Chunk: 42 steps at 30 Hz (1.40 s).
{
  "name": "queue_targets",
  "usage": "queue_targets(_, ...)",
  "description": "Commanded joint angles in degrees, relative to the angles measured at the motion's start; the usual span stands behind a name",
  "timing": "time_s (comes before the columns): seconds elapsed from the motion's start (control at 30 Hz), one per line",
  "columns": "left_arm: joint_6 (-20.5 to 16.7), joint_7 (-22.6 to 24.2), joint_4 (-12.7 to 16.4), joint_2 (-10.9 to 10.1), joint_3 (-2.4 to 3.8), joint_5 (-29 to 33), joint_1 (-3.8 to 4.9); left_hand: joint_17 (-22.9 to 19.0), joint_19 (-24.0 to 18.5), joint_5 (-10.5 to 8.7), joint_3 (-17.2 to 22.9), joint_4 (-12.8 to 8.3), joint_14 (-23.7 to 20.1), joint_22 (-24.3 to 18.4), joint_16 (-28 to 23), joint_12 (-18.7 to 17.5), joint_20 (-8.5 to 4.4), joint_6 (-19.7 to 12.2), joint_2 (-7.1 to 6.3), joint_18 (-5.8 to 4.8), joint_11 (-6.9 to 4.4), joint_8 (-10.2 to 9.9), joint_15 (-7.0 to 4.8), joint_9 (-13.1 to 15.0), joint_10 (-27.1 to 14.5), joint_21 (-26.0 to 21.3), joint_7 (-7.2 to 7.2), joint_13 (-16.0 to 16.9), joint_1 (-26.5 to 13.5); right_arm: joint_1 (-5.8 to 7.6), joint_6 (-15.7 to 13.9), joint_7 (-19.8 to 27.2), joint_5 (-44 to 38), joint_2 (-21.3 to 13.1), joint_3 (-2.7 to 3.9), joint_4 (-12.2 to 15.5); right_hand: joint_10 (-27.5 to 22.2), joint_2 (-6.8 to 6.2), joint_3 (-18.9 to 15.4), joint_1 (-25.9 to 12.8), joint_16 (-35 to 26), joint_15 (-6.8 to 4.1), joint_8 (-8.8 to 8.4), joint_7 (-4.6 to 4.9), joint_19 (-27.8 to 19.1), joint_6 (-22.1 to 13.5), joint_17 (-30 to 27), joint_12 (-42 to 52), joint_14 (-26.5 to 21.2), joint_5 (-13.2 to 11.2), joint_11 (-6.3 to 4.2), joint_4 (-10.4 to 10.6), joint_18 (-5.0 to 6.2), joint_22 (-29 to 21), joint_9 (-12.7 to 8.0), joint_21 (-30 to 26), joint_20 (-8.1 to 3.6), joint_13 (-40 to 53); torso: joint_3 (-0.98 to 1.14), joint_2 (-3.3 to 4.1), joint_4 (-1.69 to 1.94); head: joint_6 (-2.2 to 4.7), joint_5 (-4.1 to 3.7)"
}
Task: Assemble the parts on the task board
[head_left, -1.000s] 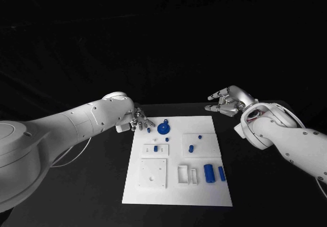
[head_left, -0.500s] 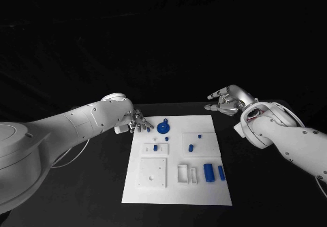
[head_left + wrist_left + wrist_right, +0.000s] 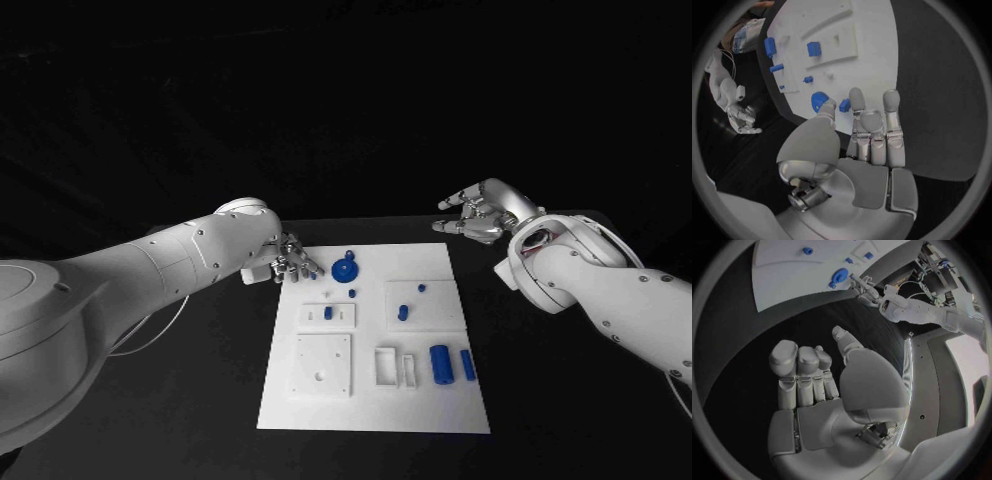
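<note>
The task board (image 3: 378, 345) lies flat in the middle of the black counter (image 3: 216, 400), and everything else is placed from it. At its far left corner sits the left hand (image 3: 296, 262), fingers stretched out side by side toward the board. In the left wrist view a small blue part (image 3: 844, 105) sits between the thumb and the fingertips (image 3: 857, 95) of that hand; whether it is pinched or only lying under them cannot be told. Just beside it, on the board near the same corner, is a round blue disc (image 3: 346, 270).

Further down the board, a short blue peg (image 3: 329, 313) stands in a raised white block (image 3: 329, 316) on the left side, and a second white block (image 3: 325, 366) sits nearer the board's near edge. On the right side a small blue piece (image 3: 405, 314) lies on a square white plate (image 3: 424, 305). Near the board's near right part, a large blue cylinder (image 3: 443, 364) and a slimmer blue bar (image 3: 469, 365) lie side by side, next to a white open frame (image 3: 395, 367).

The right hand (image 3: 476, 215) hovers off the board, beyond its far right corner, fingers curled inward and holding nothing.
</note>
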Motion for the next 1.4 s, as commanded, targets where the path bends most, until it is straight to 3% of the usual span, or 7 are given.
queue_targets(0.03,0.78,0.66,-0.01,0.18,0.0,1.09,-0.02,-0.08,-0.48,0.46,0.16,-0.52,-0.5,0.99,-0.01,-0.29,0.05,0.45,1.03,-0.26,-0.01,-0.27,0.01,-0.02,2.06,0.15,0.0,-0.05,0.36,-0.02,0.15,0.16,-0.51,0.01,0.04,0.06,-0.12,0.28,0.4,-0.37,-0.28,0.05,-0.1,0.12,0.52,-0.03,0.05,-0.07,0.07,-0.31,-0.04,-0.09,0.64,6.2,0.05,-0.04,0.17,-0.05,0.01,0.0,0.0,0.03,0.1)
queue_targets(0.33,-0.55,1.94,-0.33,0.45,0.0,3.23,-0.03,-0.43,-0.58,1.99,0.7,-2.97,-0.57,0.92,-0.63,-0.98,0.04,-0.01,4.47,-0.31,0.0,-0.6,0.02,0.38,1.99,-0.13,-0.05,-0.36,1.96,-0.02,0.27,0.35,-0.06,0.18,0.04,-0.46,-0.1,0.47,0.61,-0.46,-0.28,0.04,-0.1,0.12,0.51,0.0,0.06,-0.03,0.07,-0.37,-0.04,0.09,0.65,6.18,0.05,-0.11,0.17,-0.02,-0.02,0.04,0.07,-0.39,0.39)
queue_targets(0.87,-2.29,2.91,-0.36,0.59,0.0,4.9,-0.02,-0.4,-0.53,3.12,3.1,-6.39,-0.43,0.98,-0.78,-1.16,-0.01,-0.2,6.65,-0.36,-0.08,-0.8,-0.04,0.06,2.13,-0.42,-0.25,-0.49,4.85,-0.02,0.27,0.69,0.57,0.48,0.04,-0.96,0.08,0.33,1.29,-0.63,-0.13,-0.01,-0.09,0.07,0.62,0.22,0.18,0.17,0.2,-0.09,-0.11,0.24,0.63,6.23,0.05,0.15,0.12,0.11,-0.02,0.0,0.04,-0.4,0.62)
queue_targets(1.0,-3.53,2.66,0.2,0.16,0.01,5.89,0.0,-0.36,-0.5,3.18,4.63,-7.58,-0.46,0.99,-0.79,-1.15,-0.1,-0.39,8.11,-0.41,-0.23,0.7,-0.14,1.27,1.96,-0.42,-0.54,-0.47,5.73,-0.02,0.24,0.71,0.81,0.37,0.04,-0.95,0.07,0.67,1.63,-0.95,-0.13,-0.03,-0.11,0.04,0.63,0.27,0.18,0.15,0.21,-0.26,-0.14,0.59,0.63,6.23,0.05,0.15,0.11,0.1,0.02,-0.05,0.05,-0.42,0.54)
queue_targets(1.17,-4.99,2.27,1.33,-0.5,0.01,7.24,0.01,-0.21,-0.49,5.21,7.7,-10.53,-0.38,1.06,-0.56,-0.94,-0.2,-0.63,9.32,-0.43,-0.33,3.04,-0.22,3.6,2.08,-0.29,-0.68,-0.31,5.86,-0.02,0.22,0.7,0.91,0.25,0.04,-0.96,0.07,0.41,1.9,-1.08,-0.2,-0.04,-0.1,0.03,0.61,0.25,0.15,0.15,0.21,-0.25,-0.14,0.67,0.62,6.21,0.05,0.08,0.1,0.11,-0.03,-0.09,0.06,-0.35,0.58)
queue_targets(1.27,-6.18,1.78,2.49,-1.16,0.01,8.31,0.02,-0.09,-0.34,7.33,9.49,-12.13,-0.1,1.08,-0.47,-0.53,-0.3,-0.38,9.13,-0.39,-0.4,3.72,-0.32,5.06,2.22,0.0,-0.79,-0.24,4.53,-0.02,0.26,0.68,0.94,0.18,0.04,-0.99,0.07,0.41,1.9,-1.08,-0.2,-0.04,-0.1,0.03,0.61,0.25,0.15,0.15,0.21,-0.25,-0.14,0.67,0.62,6.21,0.05,0.08,0.1,0.11,-0.07,-0.08,0.11,-0.31,0.59)
queue_targets(1.4,-8.24,0.87,5.03,-2.65,0.04,9.42,0.12,0.09,-0.25,8.3,11.14,-13.55,0.26,1.04,-0.49,-0.12,-0.38,0.34,8.82,-0.34,-0.51,3.48,-0.43,6.05,2.31,0.33,-0.96,-0.4,2.83,-0.02,0.29,0.66,1.01,0.06,0.04,-1.0,0.07,0.41,1.9,-1.08,-0.2,-0.04,-0.1,0.03,0.61,0.25,0.15,0.15,0.21,-0.25,-0.14,0.67,0.62,6.21,0.05,0.08,0.1,0.11,-0.08,-0.16,0.23,-0.27,0.7)
